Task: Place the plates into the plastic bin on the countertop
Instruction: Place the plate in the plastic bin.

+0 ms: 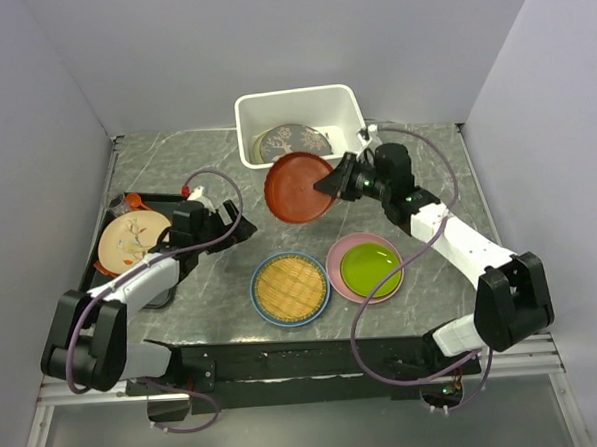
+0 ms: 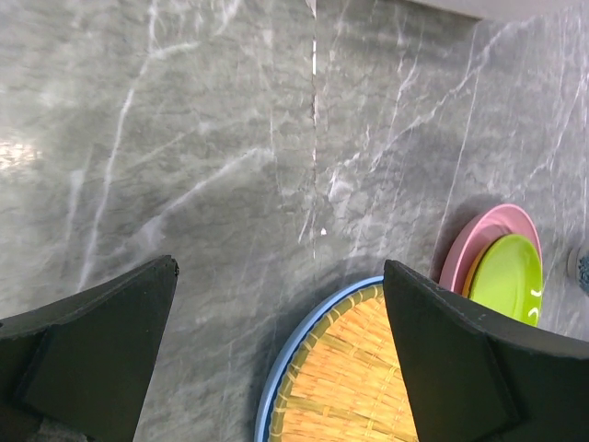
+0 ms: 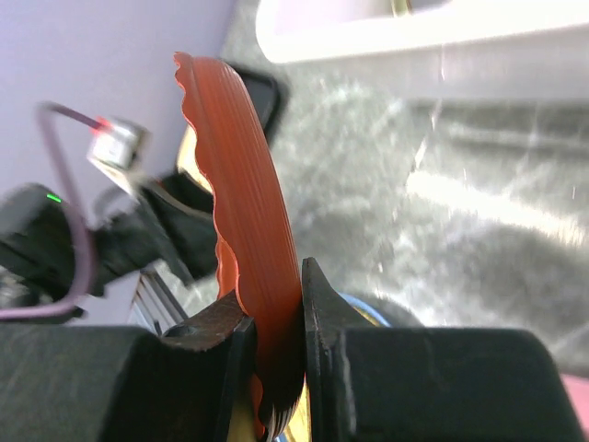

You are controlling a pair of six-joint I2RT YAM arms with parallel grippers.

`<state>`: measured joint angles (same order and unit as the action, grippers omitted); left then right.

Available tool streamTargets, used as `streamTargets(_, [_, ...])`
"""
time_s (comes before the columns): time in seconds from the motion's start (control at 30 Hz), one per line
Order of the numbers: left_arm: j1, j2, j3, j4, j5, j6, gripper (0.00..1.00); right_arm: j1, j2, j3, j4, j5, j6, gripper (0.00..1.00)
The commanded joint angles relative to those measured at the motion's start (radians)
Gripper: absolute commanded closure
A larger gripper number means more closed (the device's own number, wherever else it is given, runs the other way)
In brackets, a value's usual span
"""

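Observation:
My right gripper (image 1: 334, 182) is shut on the rim of a red plate (image 1: 299, 186), holding it tilted above the countertop (image 1: 175, 160), just in front of the white plastic bin (image 1: 297, 95). In the right wrist view the red plate (image 3: 244, 184) stands edge-on between the jaws of that gripper (image 3: 273, 299). A grey plate with a figure (image 1: 292, 142) lies inside the bin. A yellow woven disc (image 1: 290, 287) rests on a blue plate (image 1: 257, 298). Beside them a lime green plate (image 1: 371, 271) sits on a pink plate (image 1: 340, 253). My left gripper (image 2: 279, 267) hangs open and holds nothing, left of the woven disc (image 2: 350, 378).
A peach flower-patterned plate (image 1: 131, 240) lies on a flat black tray (image 1: 162, 199) at the left, under my left arm. Light walls close in the countertop at the back and on both sides.

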<state>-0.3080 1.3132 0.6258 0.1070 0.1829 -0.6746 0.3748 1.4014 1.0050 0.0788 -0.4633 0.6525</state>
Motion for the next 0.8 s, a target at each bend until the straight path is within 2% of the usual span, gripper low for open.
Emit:
streamTargets(0.0, [0.003, 0.035, 0.021, 0.088, 0.066, -0.010, 0.01, -0.023, 0.040, 0.170, -0.033, -0.003, -0.036, 1.00])
streamTargets(0.37, [0.003, 0.061, 0.035, 0.100, 0.095, -0.003, 0.01, -0.063, 0.237, 0.516, -0.146, -0.026, -0.057, 1.00])
streamTargets(0.77, [0.003, 0.023, 0.000, 0.108, 0.096, -0.022, 0.01, -0.088, 0.347, 0.622, -0.143, -0.046, -0.033, 1.00])
